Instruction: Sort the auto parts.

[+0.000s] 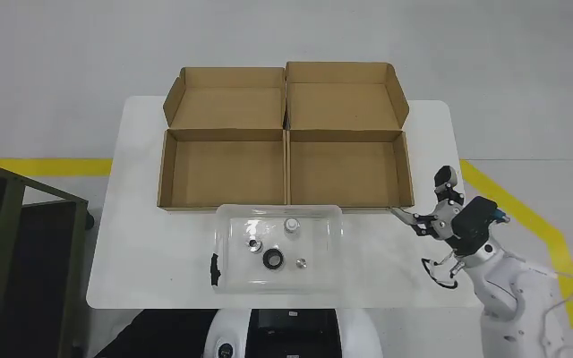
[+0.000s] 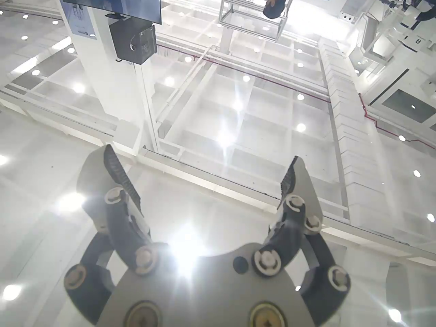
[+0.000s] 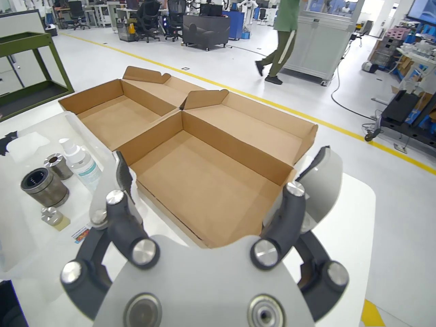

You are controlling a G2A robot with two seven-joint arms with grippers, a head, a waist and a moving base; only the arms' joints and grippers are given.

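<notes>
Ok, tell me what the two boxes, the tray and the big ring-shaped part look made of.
Boxes: cardboard, matte brown, folded flaps.
Tray: clear plastic, probably; the table shows through it.
Big ring-shaped part: likely steel, dull grey sheen with a dark bore.

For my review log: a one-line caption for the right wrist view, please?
Open right gripper facing two empty cardboard boxes beside a clear bin holding metal parts and a bottle.

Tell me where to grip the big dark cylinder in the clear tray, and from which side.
Grip the big dark cylinder across its round outer wall, straight down from above. It stands on end, bore up, and the clear tray walls likely block a sideways approach.
</notes>
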